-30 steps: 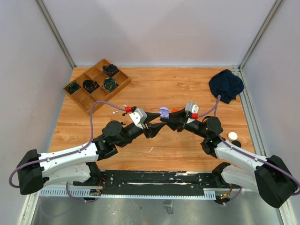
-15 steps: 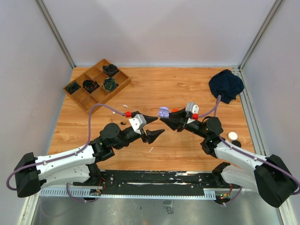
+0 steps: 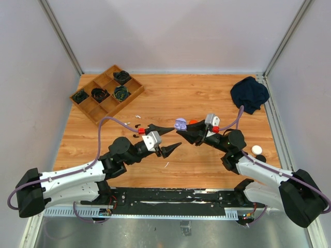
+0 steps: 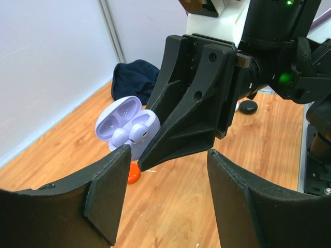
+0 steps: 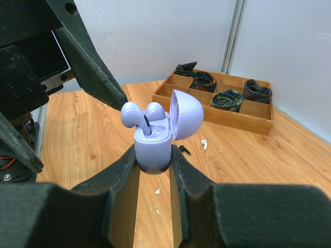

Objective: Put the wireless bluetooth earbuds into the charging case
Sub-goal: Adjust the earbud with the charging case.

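Note:
A lavender charging case point(image 5: 152, 147) is held upright off the table, with my right gripper point(image 5: 152, 155) shut on its lower body. Its lid point(image 5: 186, 113) stands open, and two lavender earbuds point(image 5: 139, 116) sit in its sockets with their heads sticking out. From above, the case point(image 3: 180, 124) hangs over the middle of the table. My left gripper point(image 3: 173, 137) is open just left of it with nothing between its fingers. In the left wrist view the case point(image 4: 118, 116) lies beyond my open left gripper point(image 4: 168, 155).
A loose white earbud point(image 5: 205, 143) and a black one point(image 5: 184, 150) lie on the wood near the divided wooden tray point(image 3: 122, 107). An orange case point(image 3: 192, 122) lies under the right gripper. A dark cloth point(image 3: 250, 94) is at the back right. White point(image 3: 256, 150) and black point(image 3: 261, 158) cases rest at the right edge.
My left gripper has opened wider, still close beside the lavender case. The right gripper keeps the case in place.

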Robot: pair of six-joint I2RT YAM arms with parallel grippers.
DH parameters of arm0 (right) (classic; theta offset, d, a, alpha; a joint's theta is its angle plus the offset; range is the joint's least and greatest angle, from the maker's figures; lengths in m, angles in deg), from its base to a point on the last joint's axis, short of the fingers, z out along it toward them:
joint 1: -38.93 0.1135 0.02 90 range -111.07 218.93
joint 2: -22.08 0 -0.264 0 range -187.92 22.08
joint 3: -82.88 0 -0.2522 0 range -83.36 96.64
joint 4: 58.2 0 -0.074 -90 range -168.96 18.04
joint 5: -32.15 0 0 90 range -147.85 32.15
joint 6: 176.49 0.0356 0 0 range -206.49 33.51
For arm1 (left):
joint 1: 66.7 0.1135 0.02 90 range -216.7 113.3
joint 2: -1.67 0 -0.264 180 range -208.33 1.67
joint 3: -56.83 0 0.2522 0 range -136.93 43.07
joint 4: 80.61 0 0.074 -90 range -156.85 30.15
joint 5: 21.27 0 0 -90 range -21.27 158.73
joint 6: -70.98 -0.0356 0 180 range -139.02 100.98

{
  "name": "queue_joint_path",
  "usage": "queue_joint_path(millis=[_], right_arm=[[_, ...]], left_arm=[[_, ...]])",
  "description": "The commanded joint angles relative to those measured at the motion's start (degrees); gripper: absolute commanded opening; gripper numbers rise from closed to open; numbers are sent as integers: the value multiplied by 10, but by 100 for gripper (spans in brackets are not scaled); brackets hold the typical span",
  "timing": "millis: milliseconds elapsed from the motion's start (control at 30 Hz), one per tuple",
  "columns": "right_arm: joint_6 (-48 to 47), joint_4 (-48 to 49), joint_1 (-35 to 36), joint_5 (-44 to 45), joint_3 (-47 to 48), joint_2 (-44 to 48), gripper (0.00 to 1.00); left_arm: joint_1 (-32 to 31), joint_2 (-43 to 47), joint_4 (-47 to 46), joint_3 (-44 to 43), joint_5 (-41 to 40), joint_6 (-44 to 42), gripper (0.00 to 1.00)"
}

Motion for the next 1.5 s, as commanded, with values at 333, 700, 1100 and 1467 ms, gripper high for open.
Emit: queue_joint_path(millis=[333, 700, 1100, 1467], right_arm=[[7, 38, -13, -11, -6, 2, 16], [7, 38, -13, -10, -7, 0, 16], [7, 38, -13, -10, -7, 2, 16], [7, 36, -13, -14, -7, -1, 16]], left_arm=[[-4, -25, -34, -26, 16, -14, 65], [-4, -37, -33, -41, 54, 0, 65], [-4, -62, -31, -56, 69, 14, 64], [-3, -75, -30, -72, 53, 39, 64]])
